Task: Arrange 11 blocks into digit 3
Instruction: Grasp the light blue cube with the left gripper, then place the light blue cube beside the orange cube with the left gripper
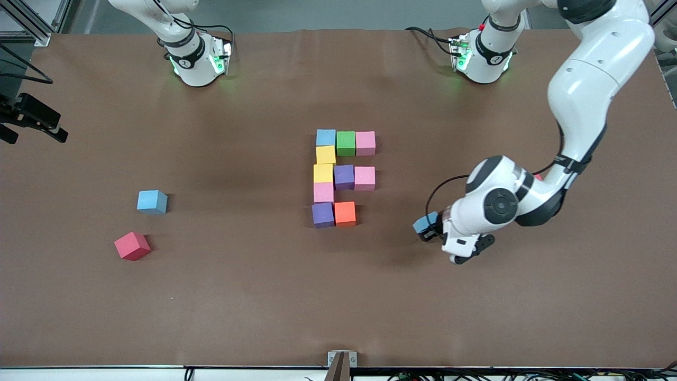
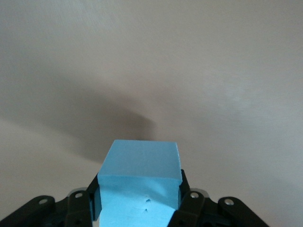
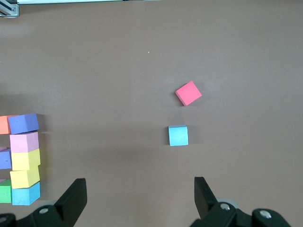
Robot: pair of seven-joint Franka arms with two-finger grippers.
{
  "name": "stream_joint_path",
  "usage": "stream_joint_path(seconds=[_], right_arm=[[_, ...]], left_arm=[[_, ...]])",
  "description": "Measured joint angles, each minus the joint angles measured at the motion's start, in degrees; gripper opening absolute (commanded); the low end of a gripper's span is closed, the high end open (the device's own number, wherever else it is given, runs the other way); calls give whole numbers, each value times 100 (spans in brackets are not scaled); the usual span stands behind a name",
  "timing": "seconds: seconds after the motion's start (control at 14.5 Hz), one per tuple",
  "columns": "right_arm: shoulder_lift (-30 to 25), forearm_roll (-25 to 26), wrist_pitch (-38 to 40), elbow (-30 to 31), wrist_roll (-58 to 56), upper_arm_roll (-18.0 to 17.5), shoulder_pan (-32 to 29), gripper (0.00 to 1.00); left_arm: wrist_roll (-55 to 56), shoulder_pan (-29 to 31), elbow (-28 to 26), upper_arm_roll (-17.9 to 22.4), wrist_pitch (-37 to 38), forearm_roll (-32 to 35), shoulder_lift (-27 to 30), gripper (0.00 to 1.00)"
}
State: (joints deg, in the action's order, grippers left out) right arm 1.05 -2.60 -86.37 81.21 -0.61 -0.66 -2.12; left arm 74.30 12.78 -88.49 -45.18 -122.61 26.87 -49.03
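Observation:
Ten cubes form a figure (image 1: 338,177) mid-table: a column of light blue (image 1: 326,137), two yellow, pink and purple cubes, with green and pink, purple and pink, and one orange cube (image 1: 345,213) branching off. My left gripper (image 1: 429,228) is shut on a light blue cube (image 1: 424,223), low by the table, toward the left arm's end from the orange cube. In the left wrist view the cube (image 2: 139,165) fills the gap between the fingers (image 2: 92,201). My right gripper (image 3: 140,189) hangs open and empty, high above the table.
A loose light blue cube (image 1: 152,201) and a red cube (image 1: 132,246) lie toward the right arm's end, the red one nearer the front camera. Both show in the right wrist view, light blue (image 3: 178,135) and red (image 3: 188,92). Bare brown tabletop (image 1: 254,296) surrounds the figure.

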Motion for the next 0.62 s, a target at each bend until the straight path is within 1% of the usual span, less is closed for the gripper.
stream_joint_path(seconds=[0.14,0.41,0.62], right_arm=[[0,0,0,0,0,0,0,100],[0,0,0,0,0,-1,0,100],[0,0,0,0,0,-1,0,100]], left_arm=[[1246,-517,231,237,-1,-230,-1,9],[3709,-1451,612,839,-23,-495,-15,11],[4984,-1954,855,1171,-122,-516,-80,11]])
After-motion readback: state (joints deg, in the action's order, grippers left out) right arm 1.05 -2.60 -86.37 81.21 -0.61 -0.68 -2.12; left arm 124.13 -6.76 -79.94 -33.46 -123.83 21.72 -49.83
